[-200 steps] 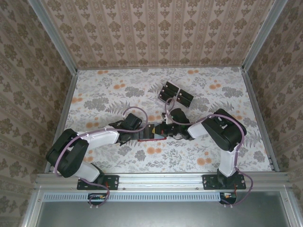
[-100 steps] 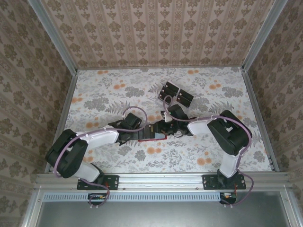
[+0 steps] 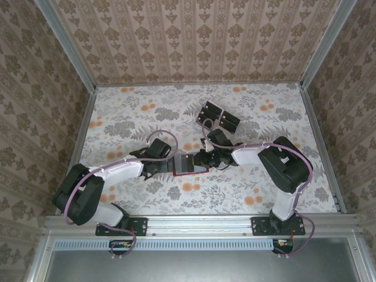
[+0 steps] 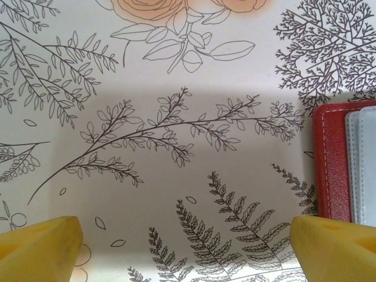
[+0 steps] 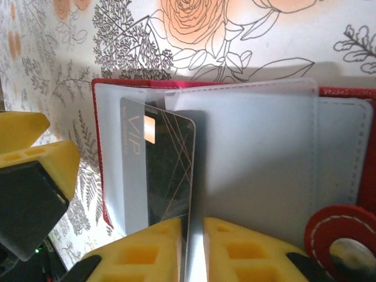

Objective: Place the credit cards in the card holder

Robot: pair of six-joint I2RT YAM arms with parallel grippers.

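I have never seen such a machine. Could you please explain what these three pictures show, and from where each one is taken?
This is a robot with two arms, fixed at the near edge of a flowered table. The wide picture comes from a camera above and behind them. The other two come from small cameras on the wrists, so the yellow blocks there are each arm's own fingers. On the table lies an open red card holder, and farther back more black cards. The right gripper is slightly open at the edge of one black card, partly inside a clear pocket. The left gripper is wide open next to the holder's edge, holding nothing.
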